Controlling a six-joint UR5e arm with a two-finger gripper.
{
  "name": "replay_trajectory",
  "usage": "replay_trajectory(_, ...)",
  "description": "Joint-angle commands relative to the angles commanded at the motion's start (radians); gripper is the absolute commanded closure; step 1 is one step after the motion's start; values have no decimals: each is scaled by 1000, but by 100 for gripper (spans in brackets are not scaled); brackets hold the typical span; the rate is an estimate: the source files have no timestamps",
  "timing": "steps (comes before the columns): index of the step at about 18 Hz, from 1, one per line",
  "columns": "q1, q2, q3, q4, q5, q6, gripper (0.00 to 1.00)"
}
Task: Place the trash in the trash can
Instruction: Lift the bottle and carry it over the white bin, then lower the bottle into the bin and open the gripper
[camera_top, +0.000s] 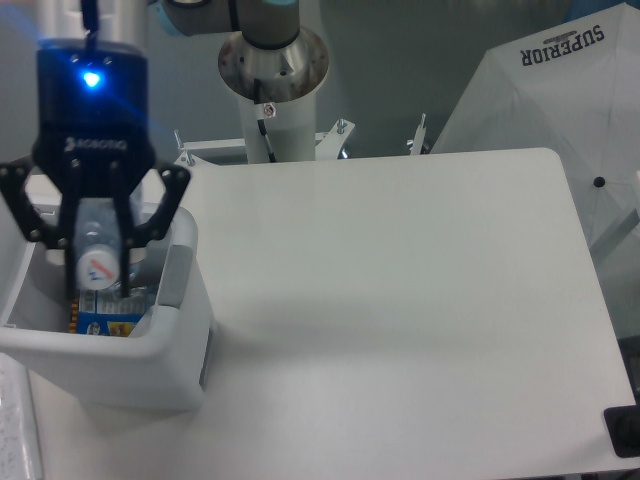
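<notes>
White rectangular plastic trash can (150, 365) with grey side panel at left edge of white bench (400, 300); broad bare bench surface to its right. Black two-finger pincer (97, 270) over can opening, closed on crushed clear plastic bottle (95, 255). Bottle long axis tilted, whole bottle still over can, above blue-and-yellow packet (100, 318).

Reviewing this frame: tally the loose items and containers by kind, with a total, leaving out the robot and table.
Clear plastic bottle, between the gripper fingers over the bin: 1
Blue-and-yellow packet, inside the bin: 1
White trash can: 1
Total: 3
</notes>
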Motion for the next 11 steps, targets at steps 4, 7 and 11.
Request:
replay_trajectory(4,-17,-29,-6,-2,0,0,79)
replay_trajectory(7,-23,-43,-5,-2,0,0,79)
replay_trajectory(11,-23,-55,-5,0,2,2,79)
